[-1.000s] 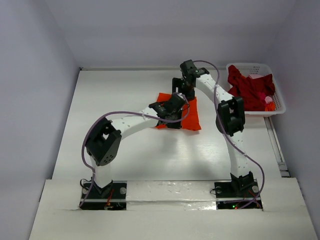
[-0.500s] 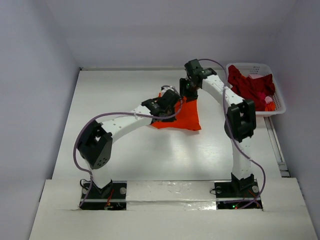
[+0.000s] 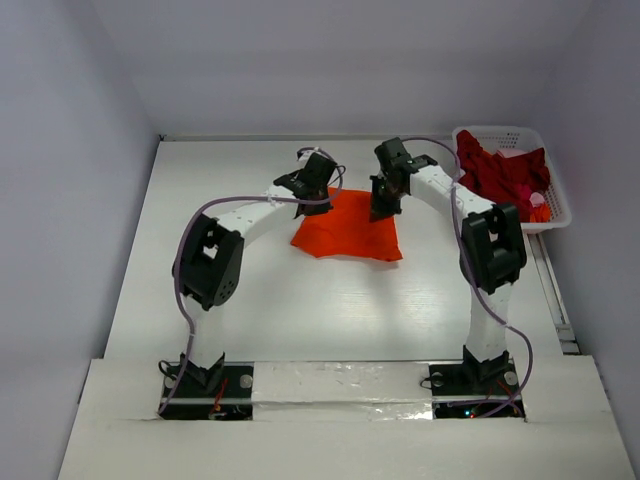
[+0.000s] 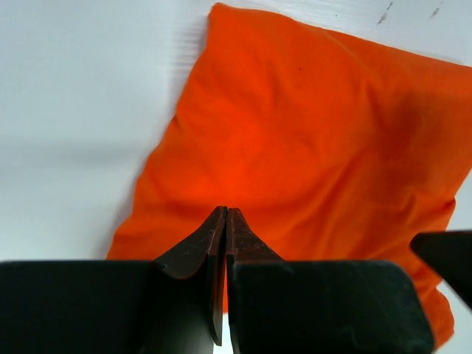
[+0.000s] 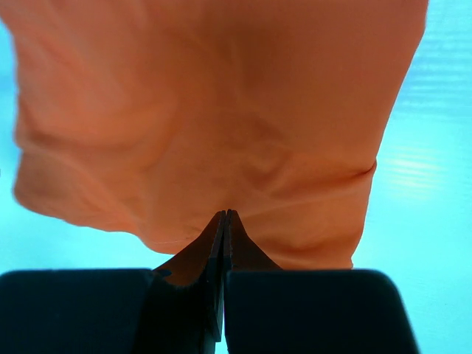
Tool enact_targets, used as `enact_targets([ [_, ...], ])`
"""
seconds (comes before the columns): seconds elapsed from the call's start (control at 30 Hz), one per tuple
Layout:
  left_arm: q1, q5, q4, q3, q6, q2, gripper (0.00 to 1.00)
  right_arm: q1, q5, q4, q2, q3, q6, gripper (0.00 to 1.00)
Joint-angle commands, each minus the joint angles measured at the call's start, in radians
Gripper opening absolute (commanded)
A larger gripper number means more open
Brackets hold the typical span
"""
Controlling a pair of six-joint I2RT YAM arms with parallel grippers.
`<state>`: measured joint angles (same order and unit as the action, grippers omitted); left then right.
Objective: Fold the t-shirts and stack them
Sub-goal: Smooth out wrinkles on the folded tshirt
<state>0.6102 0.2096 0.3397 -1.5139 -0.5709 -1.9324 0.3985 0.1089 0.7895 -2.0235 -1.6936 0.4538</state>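
I count two arms, my left arm (image 3: 245, 215) and my right arm (image 3: 450, 195). Each arm has one end effector, so that makes two: the left end effector (image 4: 225, 212) and the right end effector (image 5: 225, 214). Each one has two fingers (image 4: 195, 251), so four in all.

I count two t-shirts. One is the orange t-shirt (image 3: 345, 228), just in front of both end effectors. The other is the dark red t-shirt (image 3: 500, 178), off to the right of the right end effector, in one white basket (image 3: 560, 215). Some small bright bits (image 3: 538, 203) lie in there too, but I cannot count them. There is one counter (image 3: 250, 290).
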Motion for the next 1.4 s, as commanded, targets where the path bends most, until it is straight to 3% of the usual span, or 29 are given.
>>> enact_targets([
  [0.0, -0.001, -0.024, -0.033, -0.071, 0.037, -0.045, 0.00, -0.004, 0.023, -0.084, 0.052, 0.054, 0.023, 0.00],
  [0.83, -0.056, -0.102, -0.113, -0.120, 0.032, -0.191, 0.00, 0.014, 0.055, -0.179, 0.137, 0.264, 0.046, 0.00],
  [1.37, -0.056, -0.090, -0.139, 0.109, -0.015, -0.086, 0.00, 0.014, 0.061, -0.184, 0.151, 0.275, 0.054, 0.00],
])
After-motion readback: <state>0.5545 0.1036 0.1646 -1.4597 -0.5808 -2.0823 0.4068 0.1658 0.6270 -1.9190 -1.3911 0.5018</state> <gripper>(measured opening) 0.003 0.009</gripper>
